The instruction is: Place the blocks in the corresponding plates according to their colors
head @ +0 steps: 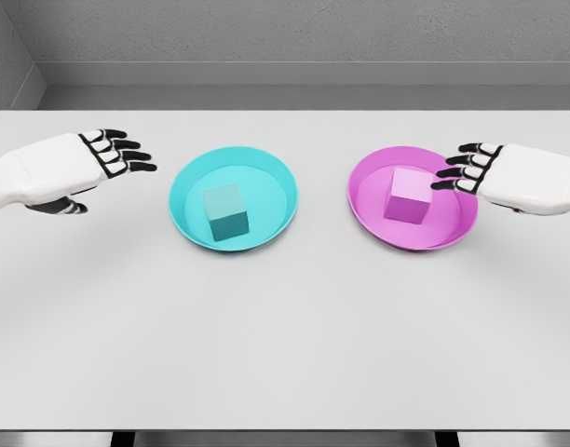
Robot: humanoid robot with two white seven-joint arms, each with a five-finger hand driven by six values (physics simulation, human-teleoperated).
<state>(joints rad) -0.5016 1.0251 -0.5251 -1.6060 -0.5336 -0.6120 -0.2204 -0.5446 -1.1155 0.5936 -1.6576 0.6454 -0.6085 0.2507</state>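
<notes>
A cyan block (225,212) sits inside the cyan plate (187,191) left of the table's middle. A magenta block (409,196) rests in the magenta plate (364,200) to the right. My left hand (113,158) hovers left of the cyan plate, fingers spread toward it and holding nothing. Over the magenta plate's right rim my right hand (464,169) is open, its fingertips a little right of the magenta block and apart from it.
The white table (285,335) spreads wide in front of the plates. Its far edge stands a little off a grey wall behind, and the near edge runs along the bottom of the view.
</notes>
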